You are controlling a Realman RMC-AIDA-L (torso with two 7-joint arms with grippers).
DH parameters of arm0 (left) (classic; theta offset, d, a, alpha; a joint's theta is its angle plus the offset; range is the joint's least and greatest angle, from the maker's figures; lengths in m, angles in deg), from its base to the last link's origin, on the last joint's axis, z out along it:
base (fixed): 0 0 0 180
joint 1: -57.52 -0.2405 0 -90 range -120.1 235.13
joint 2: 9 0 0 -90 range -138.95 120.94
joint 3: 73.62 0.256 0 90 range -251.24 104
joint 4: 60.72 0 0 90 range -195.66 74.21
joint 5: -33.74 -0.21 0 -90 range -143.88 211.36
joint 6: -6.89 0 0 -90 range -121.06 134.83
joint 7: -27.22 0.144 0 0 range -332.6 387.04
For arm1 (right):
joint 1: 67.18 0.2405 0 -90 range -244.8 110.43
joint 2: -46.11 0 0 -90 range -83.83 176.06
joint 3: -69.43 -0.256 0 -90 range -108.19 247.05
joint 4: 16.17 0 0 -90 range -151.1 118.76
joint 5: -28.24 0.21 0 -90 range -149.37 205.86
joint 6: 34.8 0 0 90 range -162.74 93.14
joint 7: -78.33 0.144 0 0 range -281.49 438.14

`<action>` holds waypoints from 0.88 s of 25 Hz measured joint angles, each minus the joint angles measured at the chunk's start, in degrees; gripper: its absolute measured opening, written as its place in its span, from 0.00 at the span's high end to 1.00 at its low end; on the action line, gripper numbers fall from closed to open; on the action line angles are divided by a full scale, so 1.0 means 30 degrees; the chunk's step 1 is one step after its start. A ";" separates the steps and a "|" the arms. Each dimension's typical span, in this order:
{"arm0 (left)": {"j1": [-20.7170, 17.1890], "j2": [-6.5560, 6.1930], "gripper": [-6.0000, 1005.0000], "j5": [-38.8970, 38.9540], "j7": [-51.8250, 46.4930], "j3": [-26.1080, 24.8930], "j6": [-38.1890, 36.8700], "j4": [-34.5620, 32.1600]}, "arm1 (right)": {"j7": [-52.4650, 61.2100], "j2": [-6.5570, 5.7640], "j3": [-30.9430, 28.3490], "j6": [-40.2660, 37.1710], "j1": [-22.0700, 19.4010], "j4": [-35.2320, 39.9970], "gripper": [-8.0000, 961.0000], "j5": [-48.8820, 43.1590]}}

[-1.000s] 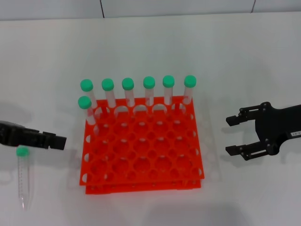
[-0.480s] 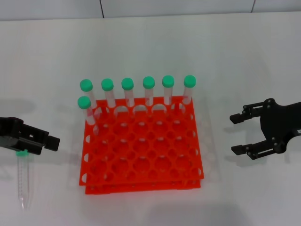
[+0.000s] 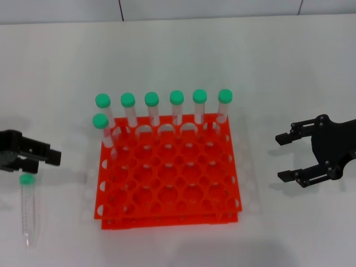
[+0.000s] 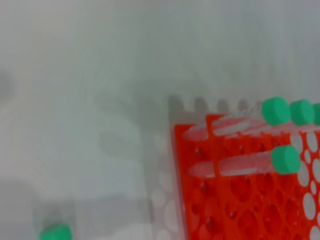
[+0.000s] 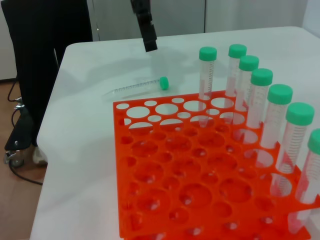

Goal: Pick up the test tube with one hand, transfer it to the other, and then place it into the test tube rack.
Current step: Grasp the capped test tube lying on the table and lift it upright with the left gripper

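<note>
The test tube [image 3: 27, 210] lies flat on the white table left of the rack, green cap toward the far side; it also shows in the right wrist view [image 5: 137, 88], and its cap shows in the left wrist view [image 4: 55, 233]. My left gripper [image 3: 54, 158] hovers just beyond the cap, apart from the tube, and also shows in the right wrist view [image 5: 148, 40]. My right gripper [image 3: 285, 157] is open and empty, right of the orange-red rack [image 3: 167, 186]. The rack also shows in both wrist views [image 4: 240, 205] [image 5: 190, 175].
Several identical green-capped tubes [image 3: 152, 108] stand upright in the rack's far row, and one more [image 3: 103, 129] stands in the second row at the left. The rack's other holes hold nothing. The table's edge and the floor show in the right wrist view [image 5: 30, 165].
My left gripper has drawn back to the left and uncovered the tube's cap. My right gripper has shifted slightly to the right. The tube has not moved.
</note>
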 joint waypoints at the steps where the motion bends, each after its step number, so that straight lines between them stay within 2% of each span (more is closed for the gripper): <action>1: -0.0014 0.0094 0.39 -0.0237 -0.0008 0.0040 -0.0051 -0.0013 | 0.0000 -0.0002 0.0001 0.0001 0.0011 0.0001 0.22 -0.0021; 7: -0.0589 0.0029 0.39 -0.1442 -0.0190 0.0096 -0.0146 -0.0531 | -0.0016 -0.0028 -0.0014 0.0059 0.0010 0.0000 0.22 -0.0081; 13: -0.1236 -0.0475 0.39 -0.2344 -0.0357 0.0088 -0.0239 -0.0920 | -0.0062 -0.0056 0.0001 0.0153 0.0021 -0.0079 0.22 -0.0082; 17: -0.1298 -0.0672 0.39 -0.2999 -0.0371 0.0169 -0.0260 -0.0866 | -0.0108 -0.0015 -0.0048 0.0160 0.0048 -0.0078 0.22 -0.0082; 22: -0.1014 -0.0687 0.39 -0.3992 -0.0374 0.0546 -0.0186 -0.0803 | -0.0196 0.0111 0.0009 0.0227 0.0067 -0.0117 0.22 -0.0083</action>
